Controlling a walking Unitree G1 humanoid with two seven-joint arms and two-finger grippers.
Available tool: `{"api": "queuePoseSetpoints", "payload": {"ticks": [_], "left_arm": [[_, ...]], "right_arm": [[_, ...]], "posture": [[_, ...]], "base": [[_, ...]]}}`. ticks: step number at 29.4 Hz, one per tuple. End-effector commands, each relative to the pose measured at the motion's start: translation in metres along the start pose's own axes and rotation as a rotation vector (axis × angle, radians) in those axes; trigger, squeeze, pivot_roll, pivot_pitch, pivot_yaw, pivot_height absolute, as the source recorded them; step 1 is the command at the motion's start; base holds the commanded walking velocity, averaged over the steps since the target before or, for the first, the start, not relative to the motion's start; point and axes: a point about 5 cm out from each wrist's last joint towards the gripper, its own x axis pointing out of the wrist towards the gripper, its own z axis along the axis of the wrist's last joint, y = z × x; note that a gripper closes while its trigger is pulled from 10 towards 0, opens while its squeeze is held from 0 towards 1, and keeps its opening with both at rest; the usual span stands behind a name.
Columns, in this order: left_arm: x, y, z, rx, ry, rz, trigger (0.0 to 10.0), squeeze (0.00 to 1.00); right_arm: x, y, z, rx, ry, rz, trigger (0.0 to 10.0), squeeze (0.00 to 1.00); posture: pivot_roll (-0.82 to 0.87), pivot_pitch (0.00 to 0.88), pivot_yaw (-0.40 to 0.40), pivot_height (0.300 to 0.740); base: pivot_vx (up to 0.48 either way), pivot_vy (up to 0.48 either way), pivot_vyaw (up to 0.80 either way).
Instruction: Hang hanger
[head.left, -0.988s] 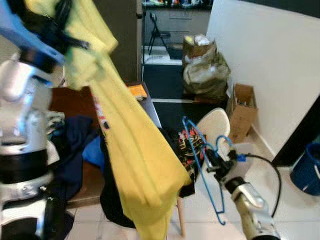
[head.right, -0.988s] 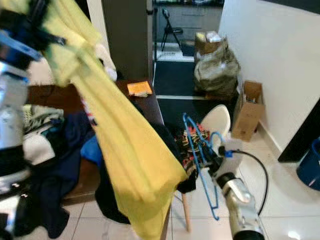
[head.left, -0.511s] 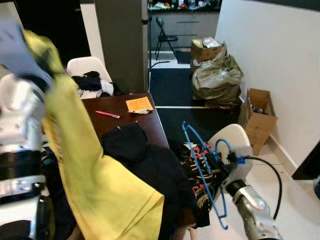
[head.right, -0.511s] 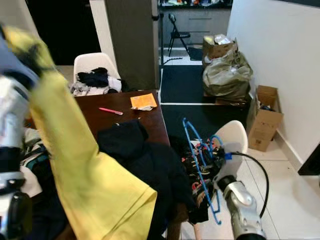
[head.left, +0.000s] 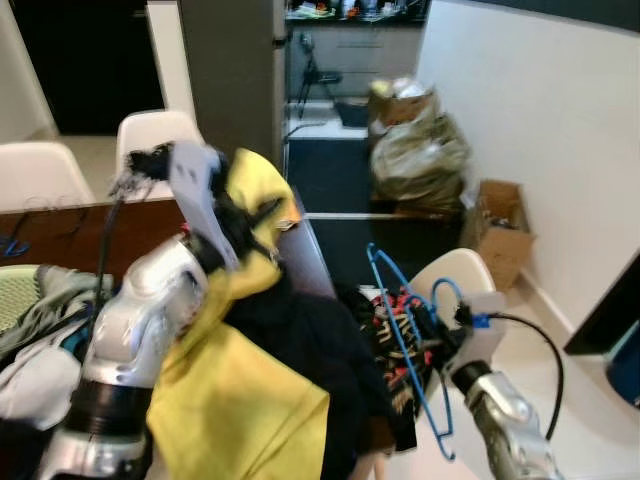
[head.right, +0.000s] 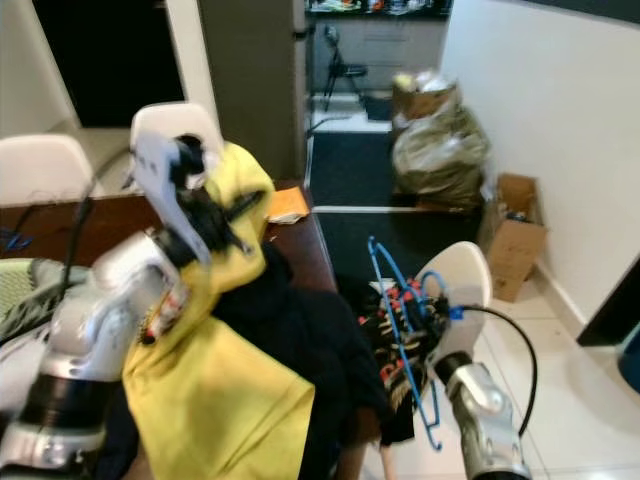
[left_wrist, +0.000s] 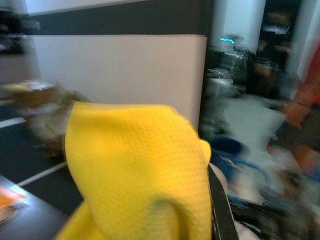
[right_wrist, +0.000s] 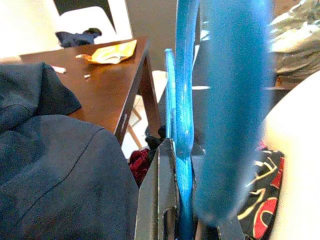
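A blue wire hanger (head.left: 398, 330) stands upright at the right of the table, and my right gripper (head.left: 441, 338) is shut on it. In the right wrist view the hanger (right_wrist: 184, 150) runs between the black fingers (right_wrist: 157, 200). My left gripper (head.left: 240, 215) is open at a yellow garment (head.left: 235, 400), which bunches around the fingers and drapes down over the clothes on the table. In the left wrist view the yellow garment (left_wrist: 135, 165) covers most of the fingers. The hanger and the garment are apart.
A heap of dark clothes (head.left: 310, 350) lies on the brown table (head.left: 60, 225) and spills over a white chair (head.left: 455, 275). More white chairs stand behind the table. Full bags (head.left: 415, 150) and a cardboard box (head.left: 497, 230) line the white wall at right.
My left arm has come down from high up, bringing the yellow garment low over the clothes heap. The camera has shifted. The right gripper still holds the hanger in the same spot.
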Motion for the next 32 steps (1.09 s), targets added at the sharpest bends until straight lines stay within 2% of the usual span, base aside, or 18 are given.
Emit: {"api": "queuePoseSetpoints", "payload": {"ticks": [1, 4, 5, 6, 7, 8, 10, 11, 17, 18, 20, 22, 23, 25, 26, 27, 28, 32], "left_arm": [[-0.003, -0.010, -0.007, 0.012, 0.058, -0.063, 10.0, 0.00], [-0.008, -0.010, -0.017, 0.027, 0.114, -0.056, 10.0, 0.00], [-0.020, -0.001, -0.039, 0.088, 0.252, -0.003, 10.0, 0.84], [-0.020, -0.001, -0.039, 0.088, 0.252, -0.003, 10.0, 0.84], [-0.034, 0.009, -0.055, 0.125, 0.371, 0.061, 10.0, 1.00], [-0.034, 0.009, -0.055, 0.125, 0.371, 0.061, 10.0, 1.00], [-0.064, 0.030, -0.073, 0.272, 0.574, 0.186, 10.0, 1.00], [-0.071, 0.037, -0.073, 0.319, 0.613, 0.225, 10.0, 1.00], [-0.085, 0.058, -0.055, 0.486, 0.689, 0.361, 10.0, 1.00], [-0.090, 0.070, -0.044, 0.561, 0.709, 0.467, 10.0, 1.00], [-0.090, 0.070, -0.044, 0.561, 0.709, 0.467, 10.0, 1.00], [-0.097, 0.089, -0.009, 0.696, 0.628, 0.737, 10.0, 1.00], [-0.097, 0.089, -0.009, 0.696, 0.628, 0.737, 10.0, 1.00], [-0.095, 0.090, 0.011, 0.761, 0.525, 0.831, 10.0, 1.00], [-0.088, 0.085, 0.026, 0.780, 0.397, 0.880, 10.0, 0.00], [-0.088, 0.085, 0.026, 0.780, 0.397, 0.880, 10.0, 0.00], [-0.079, 0.071, 0.037, 0.709, 0.191, 0.932, 10.0, 0.00], [-0.077, 0.065, 0.034, 0.614, 0.118, 0.954, 10.0, 0.00]], "right_arm": [[-0.001, 0.001, 0.000, -0.007, 0.009, 0.003, 10.0, 0.00], [-0.001, 0.002, 0.000, -0.006, 0.010, 0.005, 10.0, 0.00], [0.000, 0.004, 0.000, -0.004, 0.012, 0.012, 10.0, 0.00], [0.000, 0.004, 0.000, -0.004, 0.012, 0.012, 10.0, 0.00], [0.001, 0.005, 0.000, -0.002, 0.014, 0.022, 10.0, 0.00], [0.001, 0.005, 0.000, -0.002, 0.014, 0.022, 10.0, 0.00], [0.004, 0.010, -0.001, 0.004, 0.019, 0.045, 10.0, 0.00], [0.005, 0.011, -0.001, 0.006, 0.020, 0.052, 10.0, 0.00], [0.007, 0.013, 0.001, 0.008, 0.016, 0.062, 10.0, 0.00], [0.007, 0.013, 0.002, 0.008, 0.013, 0.064, 10.0, 0.00], [0.007, 0.013, 0.002, 0.008, 0.013, 0.064, 10.0, 0.00], [0.008, 0.012, 0.006, 0.011, -0.001, 0.068, 10.0, 0.00], [0.008, 0.012, 0.006, 0.011, -0.001, 0.068, 10.0, 0.00], [0.008, 0.012, 0.007, 0.012, -0.008, 0.069, 10.0, 0.00], [0.008, 0.011, 0.008, 0.015, -0.012, 0.068, 10.0, 0.00], [0.008, 0.011, 0.008, 0.015, -0.012, 0.068, 10.0, 0.00], [0.008, 0.011, 0.009, 0.015, -0.017, 0.065, 10.0, 0.00], [0.008, 0.011, 0.010, 0.016, -0.023, 0.060, 10.0, 0.00]], "posture": [[0.00, 0.000, -0.017, 0.740], [0.00, 0.000, -0.018, 0.740], [0.01, 0.000, -0.023, 0.740], [0.01, 0.000, -0.023, 0.740], [0.01, 0.000, -0.026, 0.740], [0.01, 0.000, -0.026, 0.740], [0.02, 0.000, -0.033, 0.740], [0.02, 0.000, -0.033, 0.740], [0.03, 0.000, -0.035, 0.740], [0.03, 0.000, -0.034, 0.740], [0.03, 0.000, -0.034, 0.740], [0.03, 0.000, -0.031, 0.740], [0.03, 0.000, -0.031, 0.740], [0.03, 0.000, -0.032, 0.740], [0.03, 0.000, -0.034, 0.740], [0.03, 0.000, -0.034, 0.740], [0.03, 0.000, -0.033, 0.740], [0.04, 0.000, -0.034, 0.740]], "base": [[0.000, 0.000, 0.00], [0.000, 0.000, 0.00], [0.000, 0.000, 0.00], [0.000, 0.000, 0.00], [0.000, 0.000, 0.00], [0.000, 0.000, 0.00], [0.000, 0.000, 0.00], [0.000, 0.000, 0.00], [0.000, 0.000, 0.00], [0.000, 0.000, 0.00], [0.000, 0.000, 0.00], [0.000, 0.000, 0.00], [0.000, 0.000, 0.00], [0.000, 0.000, 0.00], [0.000, 0.000, 0.00], [0.000, 0.000, 0.00], [0.000, 0.000, 0.00], [0.000, 0.000, 0.00]]}}
